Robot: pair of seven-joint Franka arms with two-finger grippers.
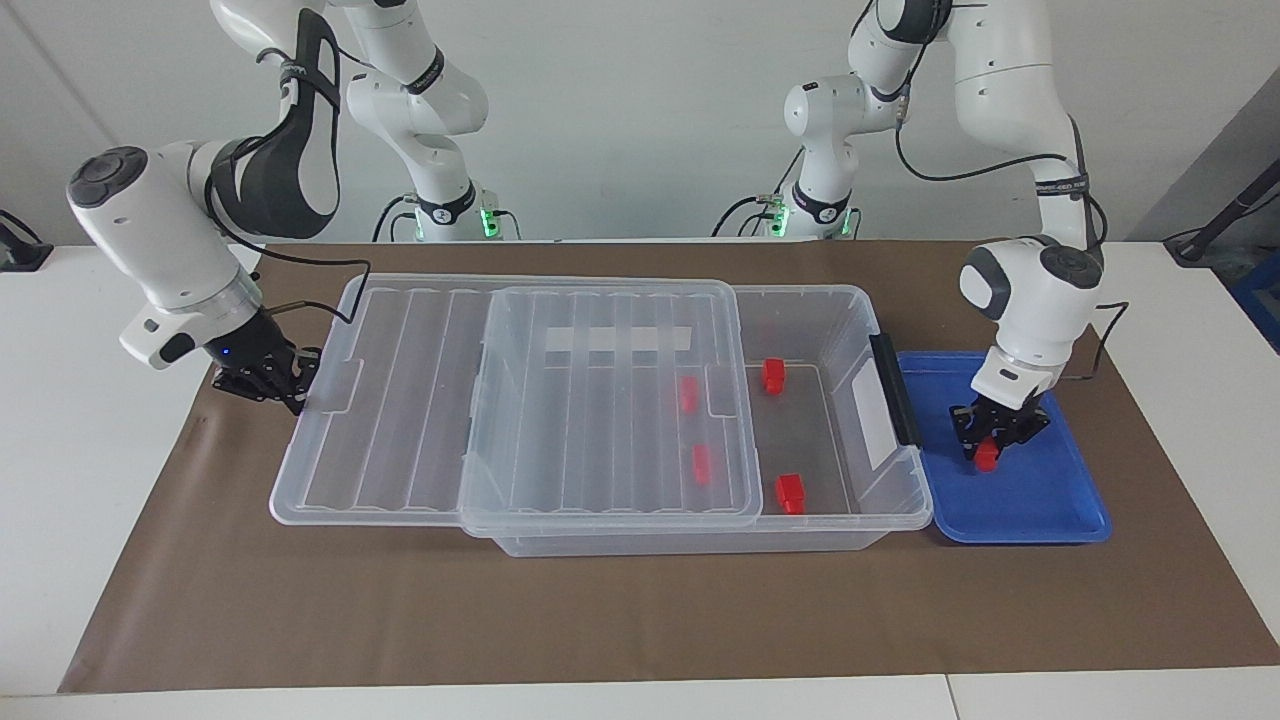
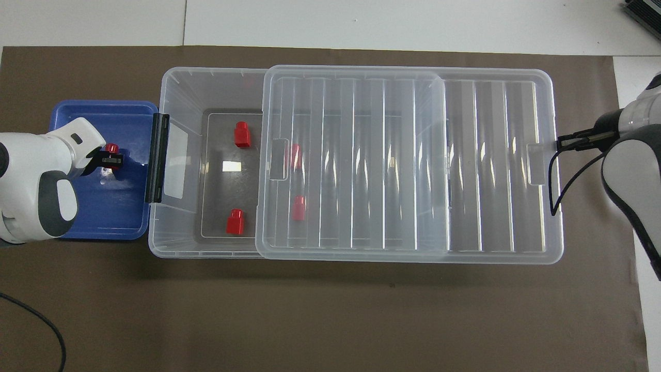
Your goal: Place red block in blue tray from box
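Observation:
My left gripper (image 1: 986, 448) is shut on a red block (image 1: 988, 458) and holds it low inside the blue tray (image 1: 1045, 500), close to its floor. In the overhead view this gripper (image 2: 110, 159) and the block (image 2: 111, 149) are over the part of the tray (image 2: 103, 219) beside the box. The clear box (image 1: 800, 293) holds several more red blocks: two uncovered (image 1: 773, 374) (image 1: 790, 493) and two under the lid (image 1: 688, 393) (image 1: 703, 464). My right gripper (image 1: 277, 386) is at the end edge of the lid (image 1: 600, 400).
The ribbed lid (image 2: 403, 155) lies slid along the box (image 2: 206, 72), overhanging toward the right arm's end. A black clip handle (image 1: 896, 390) stands between box and tray. Brown paper (image 1: 640, 610) covers the table.

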